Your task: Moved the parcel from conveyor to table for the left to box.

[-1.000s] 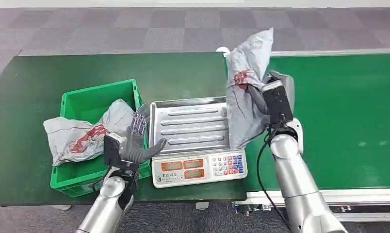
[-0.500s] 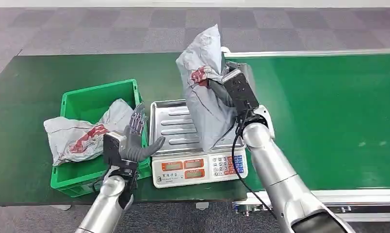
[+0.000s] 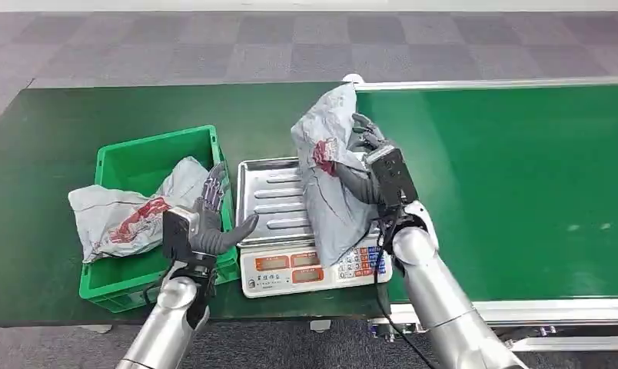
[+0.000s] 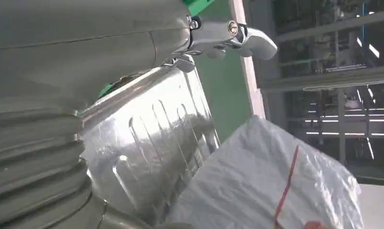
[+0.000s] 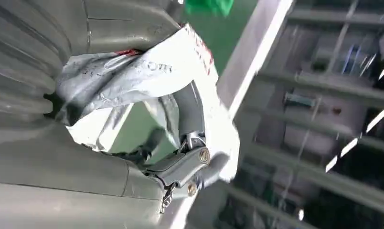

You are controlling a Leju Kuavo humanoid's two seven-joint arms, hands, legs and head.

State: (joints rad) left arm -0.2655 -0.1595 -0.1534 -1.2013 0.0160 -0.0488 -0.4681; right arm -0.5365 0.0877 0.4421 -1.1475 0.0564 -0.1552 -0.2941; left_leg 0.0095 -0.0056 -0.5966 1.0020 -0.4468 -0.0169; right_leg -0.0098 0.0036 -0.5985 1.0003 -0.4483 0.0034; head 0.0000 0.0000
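Crumpled grey plastic mailer parcel [image 3: 330, 181] was gripped in the right hand [image 3: 361, 157], its fingers closed on it, above the steel-trayed weighing scale [image 3: 279, 200]; left hand [image 3: 206, 223] waited, fingers spread; judged mid-transfer; next, lowering and release.

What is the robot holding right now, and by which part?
The right hand grips a grey parcel around its upper part, near the red print, over the scale. The left hand holds nothing, fingers apart.
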